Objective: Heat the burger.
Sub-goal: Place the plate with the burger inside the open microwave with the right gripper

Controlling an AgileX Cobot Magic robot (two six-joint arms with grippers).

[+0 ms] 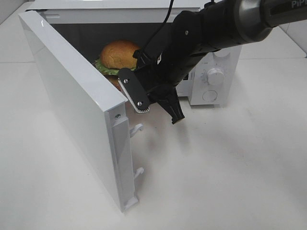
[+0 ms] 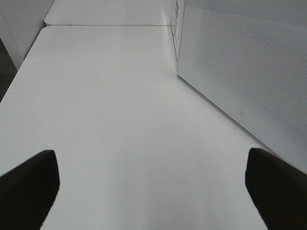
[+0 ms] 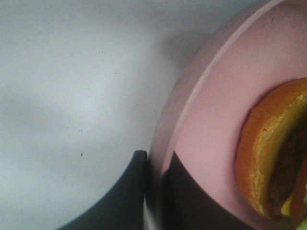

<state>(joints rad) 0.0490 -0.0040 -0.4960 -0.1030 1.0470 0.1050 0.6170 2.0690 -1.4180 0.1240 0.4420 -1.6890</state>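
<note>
Scene: the microwave (image 1: 218,91) stands on the counter (image 1: 230,167). Its door (image 1: 72,105) is swung wide open, and two knobs (image 1: 216,75) sit beside the cavity.

Burger (image 1: 119,55): it is just in front of the cavity, with the golden bun on top and lettuce showing under it. From the high camera, the door edge and the right arm (image 1: 206,33) hide its lower part. Your right wrist view shows it on a pink plate (image 3: 211,110), set in from the rim.

Right claw (image 3: 156,155): it is almost fully closed. One finger (image 3: 134,187) is outside the plate rim and the other lies on the plate's inner face, with the rim pinched between them. The grip is on the plate only and does not touch the burger.

Left claw (image 2: 151,160): it is spread as wide as it goes. Its fingers (image 2: 29,187) are far apart, with only bare counter between them and nothing held. It sits near a white panel (image 2: 249,62) with fine dots. You cannot tell from that view which face of the microwave this is.
</note>
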